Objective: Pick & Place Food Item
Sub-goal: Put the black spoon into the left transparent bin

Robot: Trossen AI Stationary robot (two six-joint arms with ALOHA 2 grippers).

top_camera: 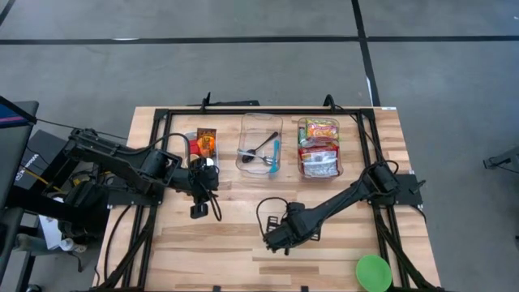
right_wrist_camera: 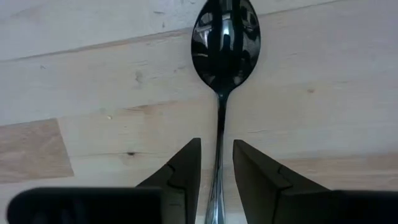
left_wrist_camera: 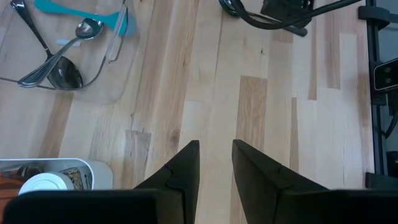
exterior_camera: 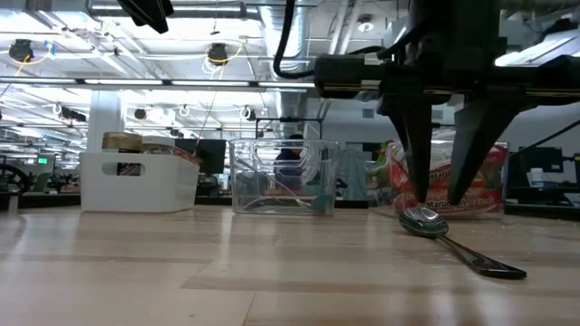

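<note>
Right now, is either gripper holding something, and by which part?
Nothing is held. The right gripper stands open astride the handle of the spoon, which lies flat on the table. The left gripper is open and empty.

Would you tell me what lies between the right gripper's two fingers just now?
The spoon's thin handle runs between the right gripper's fingers, resting on the wooden table; the right wrist view shows it, and the fingers do not appear to clamp it.

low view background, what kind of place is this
Probably a robotics lab or open industrial workspace: exposed ceiling pipes and ducts, hanging lamps, monitors on benches behind the wooden table.
</note>
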